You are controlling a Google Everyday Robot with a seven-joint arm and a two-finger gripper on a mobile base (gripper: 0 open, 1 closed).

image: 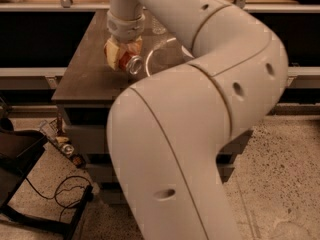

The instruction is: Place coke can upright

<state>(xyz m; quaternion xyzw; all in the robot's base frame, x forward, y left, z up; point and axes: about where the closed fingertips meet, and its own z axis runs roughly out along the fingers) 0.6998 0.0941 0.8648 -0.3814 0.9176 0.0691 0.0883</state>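
Arm (200, 114): the big white jointed arm is filling the middle and right of the view. It is rising from the near edge, bending at the right, then reaching back to the far left over the table.

Gripper (123, 57): it is hanging from the white wrist over the far left part of the dark table (85, 71), low to the tabletop. Its yellowish fingers (112, 54) are pinching the coke can (128, 63) from both sides.

Coke can: red-orange and sitting between the fingers. It is tilted rather than upright, with one silver end facing near and right. I cannot tell whether it is touching the tabletop or being held just above it.

Also on the table: a pale curved rim (159, 48) is showing just right of the gripper, mostly hidden by the arm. A clear object (158, 28) is standing farther back, too hidden to name.

Surroundings:
- A light shelf edge (45, 6) is running along the far side.
- The speckled floor (285, 174) is showing near and right.
- A black cable (57, 194) is looping on the floor at near left, beside a dark frame (17, 156).
- Small clutter (62, 143) is lying under the table's left edge.
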